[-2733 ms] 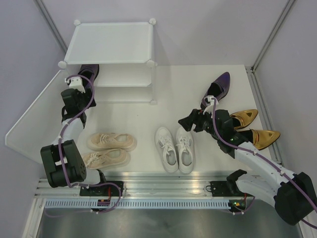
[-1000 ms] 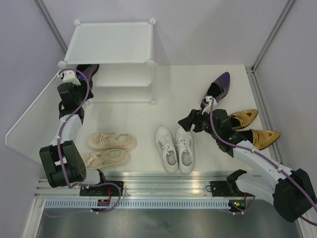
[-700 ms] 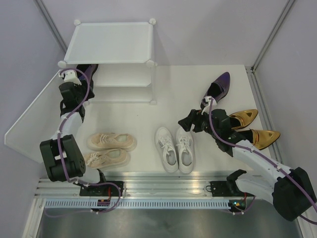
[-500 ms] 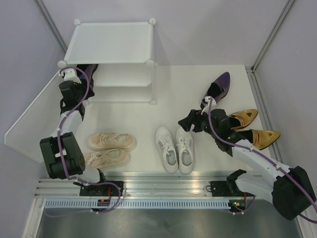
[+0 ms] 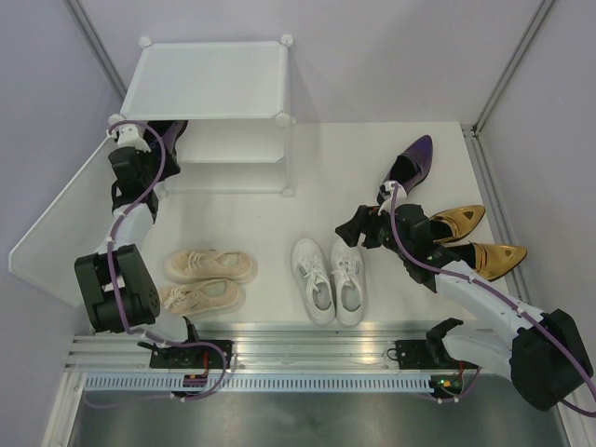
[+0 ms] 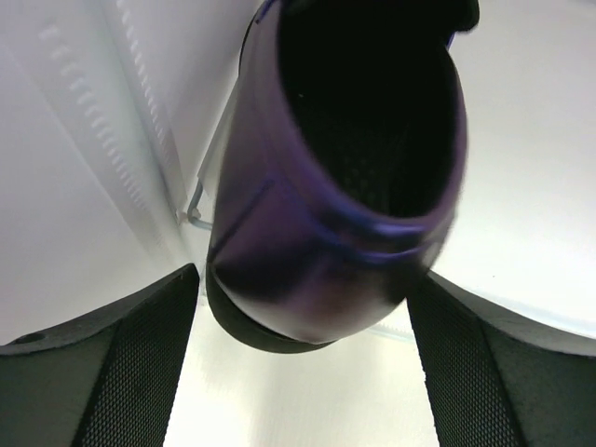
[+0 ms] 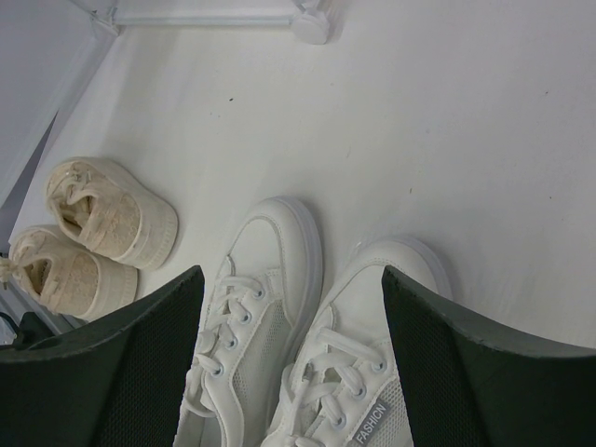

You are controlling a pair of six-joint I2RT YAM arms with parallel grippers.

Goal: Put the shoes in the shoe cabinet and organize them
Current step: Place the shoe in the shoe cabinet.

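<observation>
Left wrist: pincer wide, loafer loose?

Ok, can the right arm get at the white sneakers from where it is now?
Probably yes. The right end effector is open and hovers right by the white sneakers, with nothing lying over them or in between.

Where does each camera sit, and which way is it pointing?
Top external: above and behind, looking down on the table; both arms show.
Left wrist: on the left gripper, facing a purple loafer between its fingers.
Right wrist: on the right gripper, looking down between its fingers.
Shared: top and right wrist both show the white sneakers.
</observation>
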